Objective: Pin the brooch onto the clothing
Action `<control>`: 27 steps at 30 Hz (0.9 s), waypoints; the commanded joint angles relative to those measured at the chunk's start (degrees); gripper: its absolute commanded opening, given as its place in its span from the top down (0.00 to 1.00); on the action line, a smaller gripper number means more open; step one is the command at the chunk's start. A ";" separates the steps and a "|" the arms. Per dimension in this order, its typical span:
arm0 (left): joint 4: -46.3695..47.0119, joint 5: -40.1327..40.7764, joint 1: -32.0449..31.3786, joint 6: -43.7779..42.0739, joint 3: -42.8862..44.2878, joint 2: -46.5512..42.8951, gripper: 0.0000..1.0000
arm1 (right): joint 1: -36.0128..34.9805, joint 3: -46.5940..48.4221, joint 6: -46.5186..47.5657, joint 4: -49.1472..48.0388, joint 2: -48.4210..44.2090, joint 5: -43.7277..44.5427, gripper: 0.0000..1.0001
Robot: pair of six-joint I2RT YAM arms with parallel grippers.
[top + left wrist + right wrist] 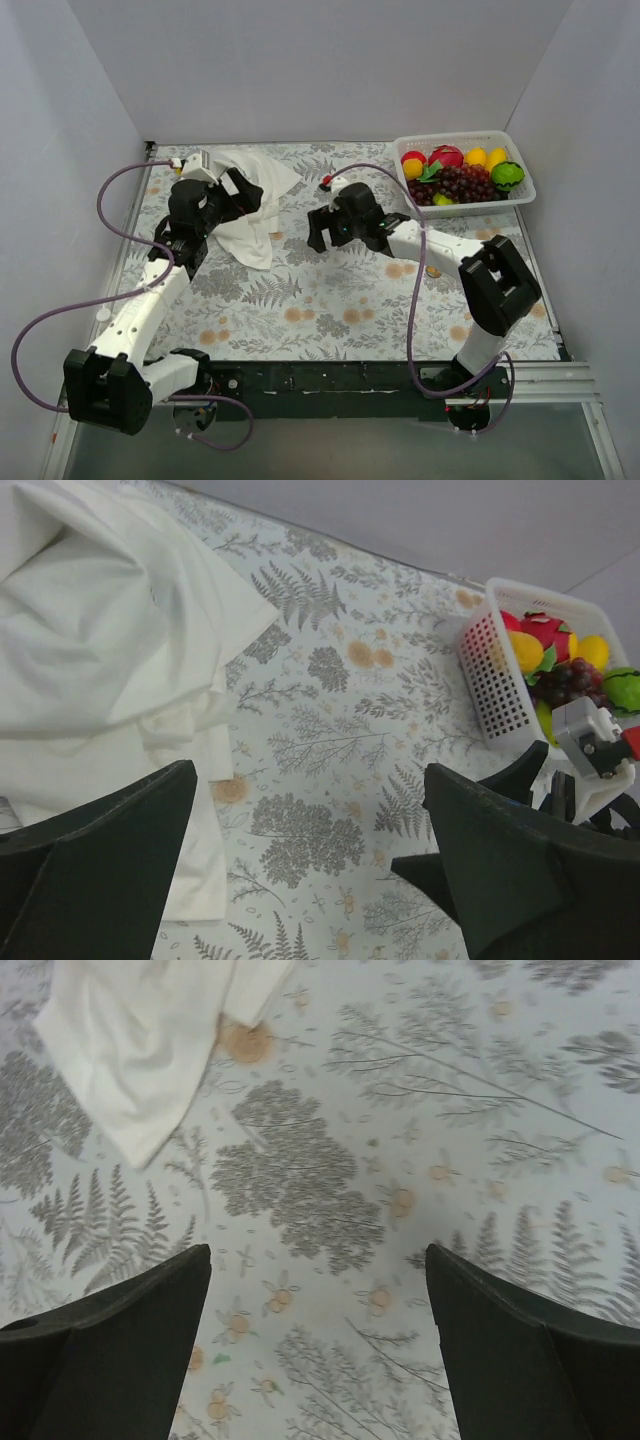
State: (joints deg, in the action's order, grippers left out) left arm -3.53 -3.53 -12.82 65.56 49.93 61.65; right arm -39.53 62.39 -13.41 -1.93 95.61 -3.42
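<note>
The white T-shirt point(255, 205) lies crumpled on the patterned tablecloth at the back left. It also shows in the left wrist view point(100, 650), and its corner shows in the right wrist view point(150, 1050). The brooch is a small golden thing on the tablecloth by my right forearm. My left gripper point(240, 195) is open over the shirt's right edge, with nothing between its fingers in the left wrist view point(310, 860). My right gripper point(322, 228) is open and empty over bare cloth just right of the shirt, as the right wrist view point(318, 1350) also shows.
A white basket point(520, 195) of toy fruit stands at the back right and shows in the left wrist view point(500, 680). The two grippers face each other a short way apart. Grey walls enclose the table on three sides.
</note>
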 commanded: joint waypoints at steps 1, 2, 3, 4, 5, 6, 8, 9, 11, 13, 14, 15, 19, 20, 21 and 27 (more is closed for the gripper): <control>-8.59 2.21 0.51 0.36 4.81 5.39 0.02 | -5.81 12.21 -1.53 1.84 6.04 -6.68 0.06; -9.82 2.82 0.51 0.36 5.61 6.37 0.02 | -7.82 13.62 -1.36 4.46 7.56 -6.77 0.07; -12.09 4.48 0.69 0.62 6.22 7.08 0.02 | -8.80 14.94 -1.36 4.48 8.79 -6.60 0.07; -12.90 5.19 0.78 0.88 6.84 8.13 0.02 | -9.59 16.43 -1.36 4.14 10.80 -7.03 0.08; -13.51 6.07 0.87 1.32 7.45 8.57 0.02 | -11.17 17.32 -1.36 4.04 11.78 -7.04 0.08; -14.56 8.34 1.13 2.89 7.90 8.93 0.02 | -11.97 18.02 -1.53 4.04 12.83 -6.34 0.10; -15.71 10.29 1.31 4.22 9.73 10.33 0.02 | -13.81 20.48 -1.01 4.48 16.17 -6.07 0.13; -17.63 12.82 1.74 6.31 10.62 11.03 0.02 | -14.26 21.19 -1.00 4.57 17.31 -5.38 0.16; -20.19 13.46 2.36 7.30 12.72 12.61 0.02 | -15.66 22.94 -0.92 4.83 20.48 -4.50 0.18; -22.39 12.15 3.76 7.30 14.84 13.15 0.02 | -16.45 23.56 -0.83 4.40 22.59 -3.35 0.20; -22.83 11.62 4.29 7.39 15.19 13.23 0.02 | -16.98 24.00 -0.83 4.22 23.21 -3.00 0.23; -22.75 11.01 5.34 7.39 15.37 13.15 0.02 | -17.25 24.18 -0.83 3.96 23.65 -1.43 0.24; -23.10 6.71 8.33 7.56 15.98 13.24 0.02 | -18.21 24.80 0.05 3.43 25.85 2.97 0.26; -23.27 5.82 8.86 7.57 16.07 13.24 0.02 | -18.65 24.71 0.22 3.25 26.03 3.16 0.28; -23.28 5.03 9.82 7.57 15.90 13.32 0.02 | -18.74 23.93 0.31 2.82 25.85 6.64 0.28; -22.92 1.77 12.46 7.39 15.28 12.36 0.02 | -19.97 24.26 2.24 0.08 28.39 12.37 0.31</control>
State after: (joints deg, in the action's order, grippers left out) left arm -25.36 2.02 -1.89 72.71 63.92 75.66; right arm -58.48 84.60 -13.13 0.75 121.73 2.59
